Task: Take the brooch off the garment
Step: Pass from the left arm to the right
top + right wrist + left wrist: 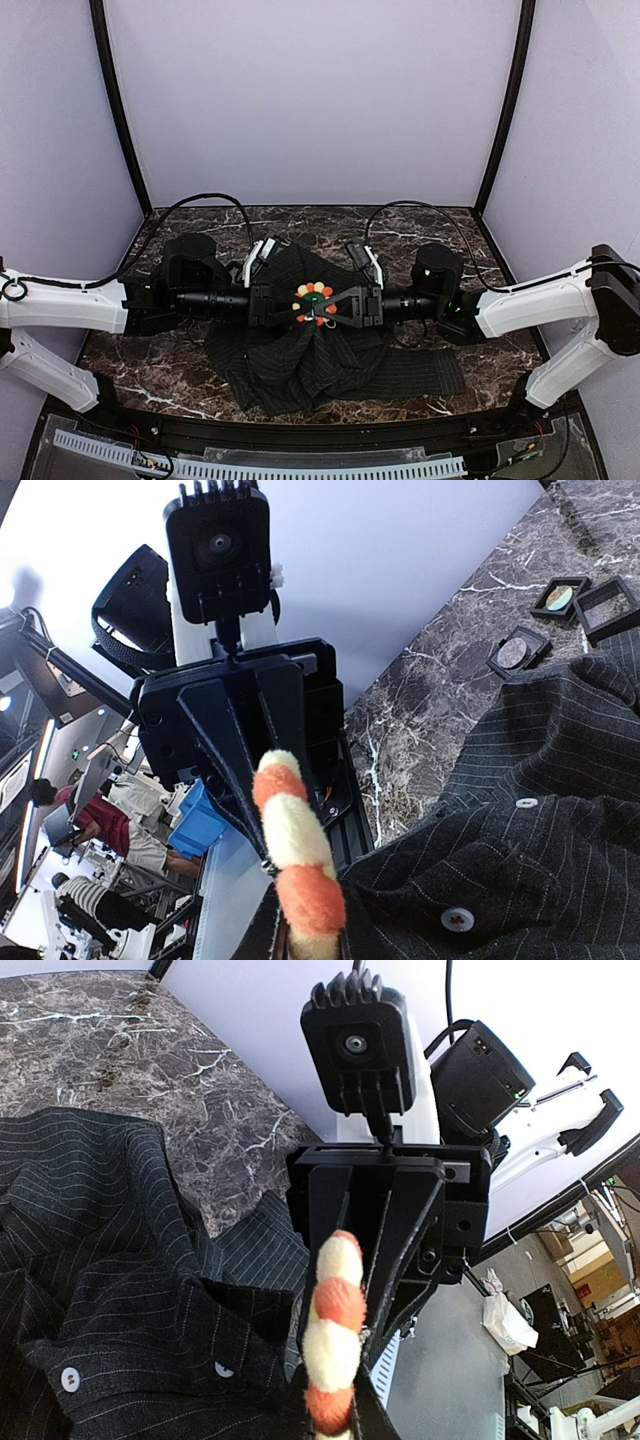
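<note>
At the middle of the marble table (150, 360) lies a dark pinstriped garment (300, 360), bunched and rumpled, with its widest folds spread toward the near edge. On top of the bunched cloth, between the two arms, sits the brooch (313, 303). It is a small round flower with a green centre and a ring of orange, red and white beads.

Both arms reach in level from either side and meet over it. The left gripper (297, 306) comes from the left and the right gripper (330, 306) from the right, so their dark fingers cross over the brooch in the overhead view.

The left gripper is closed, and the brooch stands edge-on right at its tips in its wrist view. Whether it pinches the brooch itself or the cloth beside it cannot be told. The right gripper's fingers also end at the brooch, which likewise shows edge-on in that wrist view as a stack of orange and cream beads. Its jaws are hidden behind the brooch, so I cannot tell whether they are open or closed.

Two pale buttons (527, 803) show on the cloth just beside the brooch. Three small square black boxes (558, 598) lie on the bare marble beyond the garment, well apart from the brooch.
</note>
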You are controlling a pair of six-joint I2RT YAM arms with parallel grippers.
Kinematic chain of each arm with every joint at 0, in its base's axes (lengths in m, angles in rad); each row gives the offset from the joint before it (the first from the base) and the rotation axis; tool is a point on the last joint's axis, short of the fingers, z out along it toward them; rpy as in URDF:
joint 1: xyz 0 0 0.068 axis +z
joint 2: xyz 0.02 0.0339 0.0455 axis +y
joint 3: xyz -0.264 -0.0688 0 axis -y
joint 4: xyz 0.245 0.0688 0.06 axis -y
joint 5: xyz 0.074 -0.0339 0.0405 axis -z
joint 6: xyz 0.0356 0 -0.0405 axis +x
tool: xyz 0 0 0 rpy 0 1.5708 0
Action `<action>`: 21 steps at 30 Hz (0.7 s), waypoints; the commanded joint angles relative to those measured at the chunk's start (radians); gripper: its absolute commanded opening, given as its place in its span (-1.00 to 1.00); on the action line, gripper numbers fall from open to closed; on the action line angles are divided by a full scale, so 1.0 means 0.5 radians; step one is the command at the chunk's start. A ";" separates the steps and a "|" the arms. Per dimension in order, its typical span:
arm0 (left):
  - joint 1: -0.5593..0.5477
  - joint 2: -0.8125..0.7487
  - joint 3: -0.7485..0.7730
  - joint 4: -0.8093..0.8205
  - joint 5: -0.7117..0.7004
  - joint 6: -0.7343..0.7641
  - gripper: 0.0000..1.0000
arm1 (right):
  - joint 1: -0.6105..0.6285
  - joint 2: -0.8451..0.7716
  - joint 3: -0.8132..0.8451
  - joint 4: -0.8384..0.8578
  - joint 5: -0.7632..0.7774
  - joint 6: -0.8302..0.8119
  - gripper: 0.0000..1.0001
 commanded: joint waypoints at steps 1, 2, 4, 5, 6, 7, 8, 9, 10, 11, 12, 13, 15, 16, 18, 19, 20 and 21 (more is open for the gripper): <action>-0.001 -0.048 -0.017 0.103 -0.034 -0.003 -0.98 | 0.037 0.000 -0.045 0.054 0.158 0.052 -0.89; -0.001 -0.049 -0.019 0.100 -0.042 -0.004 -0.98 | 0.037 -0.009 -0.053 0.057 0.197 0.064 -0.89; 0.000 -0.060 -0.021 0.079 -0.080 -0.005 -0.98 | 0.037 -0.023 -0.074 0.063 0.246 0.083 -0.89; 0.000 -0.069 -0.023 0.070 -0.106 -0.005 -0.98 | 0.035 -0.026 -0.084 0.068 0.261 0.093 -0.89; -0.001 -0.074 -0.025 0.059 -0.117 -0.006 -0.98 | 0.033 -0.031 -0.096 0.074 0.273 0.101 -0.89; -0.001 -0.084 -0.033 0.055 -0.140 -0.009 -0.98 | 0.034 -0.033 -0.104 0.080 0.285 0.109 -0.89; 0.000 -0.089 -0.036 0.048 -0.154 -0.013 -0.98 | 0.034 -0.036 -0.113 0.084 0.297 0.115 -0.89; -0.001 -0.098 -0.044 0.046 -0.175 -0.017 -0.98 | 0.034 -0.039 -0.117 0.088 0.310 0.122 -0.89; 0.001 -0.102 -0.048 0.045 -0.182 -0.018 -0.98 | 0.031 -0.044 -0.123 0.088 0.323 0.128 -0.89; -0.001 -0.107 -0.056 0.047 -0.196 -0.027 -0.98 | 0.031 -0.047 -0.128 0.087 0.336 0.134 -0.90; -0.001 -0.113 -0.065 0.049 -0.200 -0.031 -0.98 | 0.031 -0.051 -0.133 0.085 0.357 0.141 -0.90; 0.000 -0.119 -0.070 0.057 -0.208 -0.037 -0.98 | 0.029 -0.054 -0.138 0.085 0.373 0.149 -0.90; 0.001 -0.128 -0.082 0.065 -0.215 -0.042 -0.98 | 0.025 -0.063 -0.144 0.080 0.399 0.161 -0.90; 0.001 -0.133 -0.087 0.067 -0.218 -0.043 -0.98 | 0.023 -0.061 -0.148 0.079 0.406 0.165 -0.90; 0.001 -0.133 -0.090 0.071 -0.215 -0.045 -0.98 | 0.020 -0.058 -0.152 0.079 0.405 0.170 -0.90; 0.001 -0.134 -0.091 0.074 -0.214 -0.046 -0.98 | 0.019 -0.060 -0.149 0.077 0.401 0.170 -0.90; 0.000 -0.130 -0.091 0.075 -0.210 -0.047 -0.98 | 0.020 -0.056 -0.148 0.078 0.394 0.168 -0.90; 0.001 -0.127 -0.090 0.075 -0.208 -0.048 -0.98 | 0.018 -0.055 -0.144 0.081 0.381 0.163 -0.91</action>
